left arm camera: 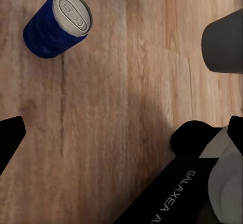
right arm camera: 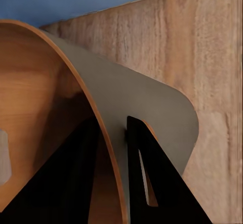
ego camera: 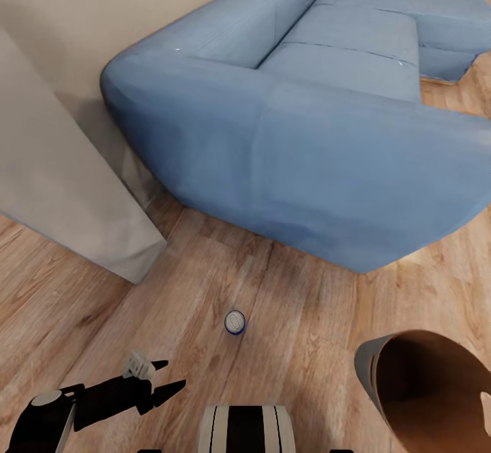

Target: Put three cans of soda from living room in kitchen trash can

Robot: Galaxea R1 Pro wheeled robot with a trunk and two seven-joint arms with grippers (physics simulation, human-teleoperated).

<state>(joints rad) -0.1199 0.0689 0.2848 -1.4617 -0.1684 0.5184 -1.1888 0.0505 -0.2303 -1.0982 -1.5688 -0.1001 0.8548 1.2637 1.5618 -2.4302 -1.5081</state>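
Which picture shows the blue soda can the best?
The left wrist view: the blue soda can looks big there, standing on the wood floor, silver top and blue side both clear. In the head view the can is tiny, in front of the sofa.

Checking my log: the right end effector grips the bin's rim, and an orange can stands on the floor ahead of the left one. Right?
Not quite: the can is blue, not orange, as the left wrist view shows. The rest holds: the right end effector grips the bin by its rim, and the can stands on the floor ahead of the left end effector.
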